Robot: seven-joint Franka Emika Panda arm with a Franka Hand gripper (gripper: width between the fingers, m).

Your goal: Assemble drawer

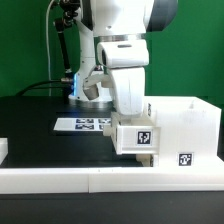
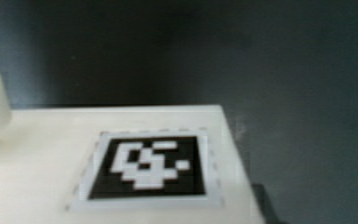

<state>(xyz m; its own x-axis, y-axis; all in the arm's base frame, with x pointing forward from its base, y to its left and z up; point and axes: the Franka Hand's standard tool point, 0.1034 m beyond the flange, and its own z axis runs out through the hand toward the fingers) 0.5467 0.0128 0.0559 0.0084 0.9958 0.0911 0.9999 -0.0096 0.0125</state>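
The drawer's tall white shell [image 1: 188, 122] stands at the exterior view's right, with a square tag on its front low down. A small white tray [image 1: 135, 136] with a tag on its face sits against the shell's left side, off the table. My gripper [image 1: 128, 118] comes down from above onto the tray and looks shut on it. In the wrist view the tray's white face and its tag [image 2: 149, 165] show very close at the lower left. A white fingertip [image 2: 270, 207] shows beside it.
The marker board [image 1: 84, 125] lies flat on the dark table behind the tray. A long low white border rail [image 1: 90, 181] runs along the front. A white piece [image 1: 3, 149] shows at the exterior view's left edge; what it is cannot be told.
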